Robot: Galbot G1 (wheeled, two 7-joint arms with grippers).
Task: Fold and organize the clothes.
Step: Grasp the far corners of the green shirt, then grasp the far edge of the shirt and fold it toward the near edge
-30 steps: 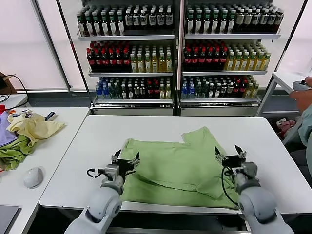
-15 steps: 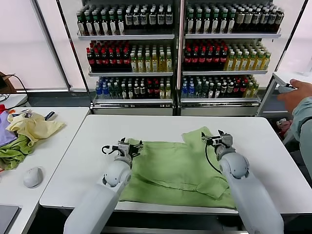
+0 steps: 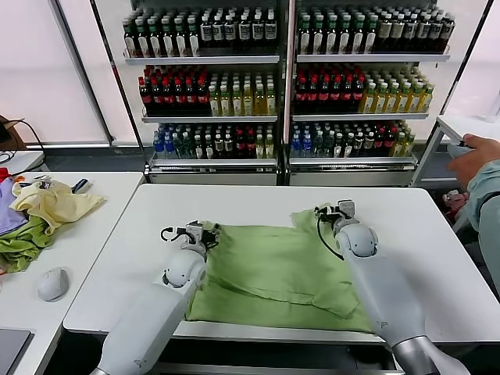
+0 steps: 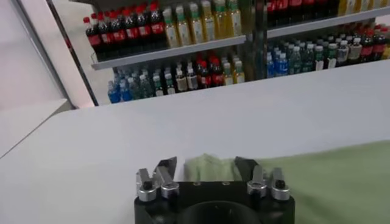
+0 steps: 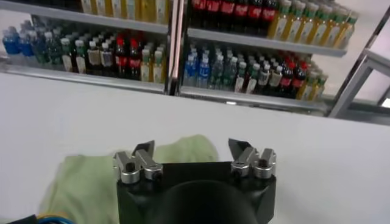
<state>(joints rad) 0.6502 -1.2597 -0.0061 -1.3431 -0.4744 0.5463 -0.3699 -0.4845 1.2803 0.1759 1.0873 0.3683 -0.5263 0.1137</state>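
The light sage-green polo shirt [image 3: 281,266] lies spread flat on the white table [image 3: 258,199]. My left gripper [image 3: 205,230] is down at the shirt's far left corner. In the left wrist view this gripper [image 4: 206,167] stands open, and a bump of the shirt [image 4: 317,176] sits between its fingers. My right gripper [image 3: 332,209] is at the far right corner, where the cloth sticks out toward the shelves. It is also open [image 5: 192,148], its fingers straddling a rounded fold of the shirt [image 5: 85,182]. Collar and printed patch are hidden.
A side table to the left holds a pale yellow garment [image 3: 55,205], a darker olive cloth [image 3: 19,246] and a mouse [image 3: 53,283]. Bottle shelves [image 3: 285,117] stand behind the table. A person's hand [image 3: 473,156] is at the right edge.
Both arms have reached forward, from the shirt's near half to its far edge, and have come down onto the two far corners. The person's hand has shifted a little.
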